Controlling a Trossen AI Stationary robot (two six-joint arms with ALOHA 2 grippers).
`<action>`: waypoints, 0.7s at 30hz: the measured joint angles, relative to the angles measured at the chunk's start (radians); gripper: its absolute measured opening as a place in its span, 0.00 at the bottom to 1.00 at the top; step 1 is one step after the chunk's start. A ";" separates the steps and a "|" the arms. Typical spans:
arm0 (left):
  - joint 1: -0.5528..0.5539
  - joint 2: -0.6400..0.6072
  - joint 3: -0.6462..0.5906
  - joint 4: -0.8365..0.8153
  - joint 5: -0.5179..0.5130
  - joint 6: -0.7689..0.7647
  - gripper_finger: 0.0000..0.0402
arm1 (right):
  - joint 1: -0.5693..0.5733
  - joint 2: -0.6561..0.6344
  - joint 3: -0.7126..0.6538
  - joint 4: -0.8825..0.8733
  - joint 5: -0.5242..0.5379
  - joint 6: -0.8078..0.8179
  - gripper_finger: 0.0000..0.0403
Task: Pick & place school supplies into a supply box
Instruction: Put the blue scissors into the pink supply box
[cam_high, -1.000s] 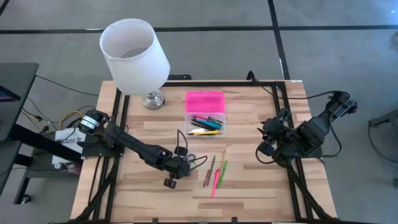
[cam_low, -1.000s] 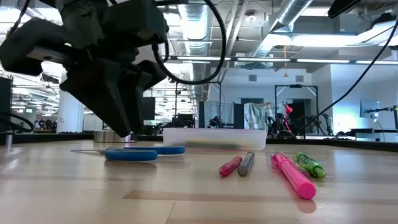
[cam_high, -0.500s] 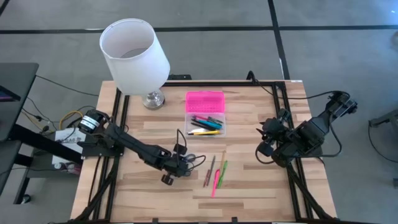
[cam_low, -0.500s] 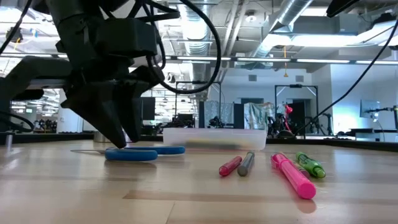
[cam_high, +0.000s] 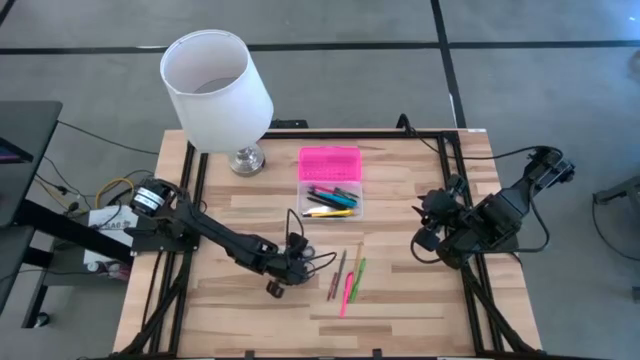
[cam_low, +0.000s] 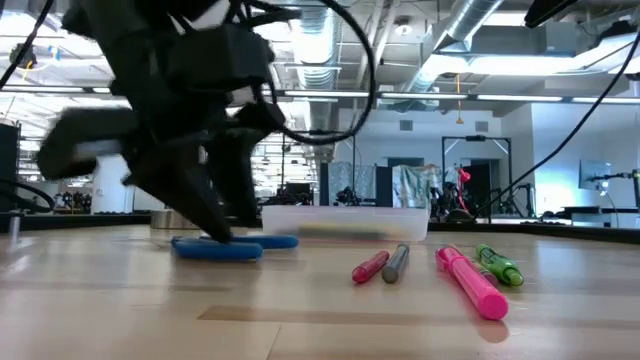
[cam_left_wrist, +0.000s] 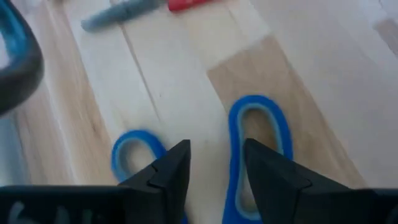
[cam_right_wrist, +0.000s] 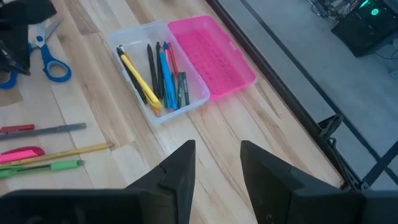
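- We judged the step in hand to be the pick-up of the scissors (cam_left_wrist: 255, 149): our left gripper (cam_left_wrist: 214, 168) was low over them near the middle of the desk (cam_high: 400, 310), its fingers (cam_left_wrist: 171, 171) parted and holding nothing.
- In the left wrist view the two blue handle loops lay flat on the wood, one finger over the gap between the loops and the other on the inner edge of the larger loop.
- The low view showed the left gripper (cam_low: 215, 215) down at the scissors (cam_low: 225, 246); we could not tell whether it already touched them.
- The supply box (cam_high: 331, 198) stood open just beyond the scissors, its pink lid (cam_high: 329, 162) folded back toward the lamp (cam_high: 216, 88), with several pens already in the clear base.
- Five more supplies lay loose just beside the scissors: a brown pencil (cam_high: 338, 272), a pink marker (cam_high: 348, 291), a green marker (cam_high: 360, 268) and two we could not tell apart from above.
- Our right gripper (cam_right_wrist: 214, 168) waited at the desk's right edge, fingers parted and empty, looking toward the supply box.
- As we saw it, the next move called for closing squarely on one handle loop, since a flat thin thing may slip or pivot, then lifting clear and carrying it over the open base.
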 joint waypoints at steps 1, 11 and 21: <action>0.002 0.006 0.000 -0.002 -0.002 -0.001 0.39 | 0.000 0.000 0.000 0.000 0.000 0.000 0.30; 0.015 0.028 0.015 -0.015 -0.056 -0.096 0.60 | 0.000 0.000 0.000 -0.005 -0.003 0.000 0.30; 0.089 0.030 0.026 -0.031 0.052 -0.213 0.72 | -0.002 0.000 0.000 -0.015 -0.003 0.000 0.30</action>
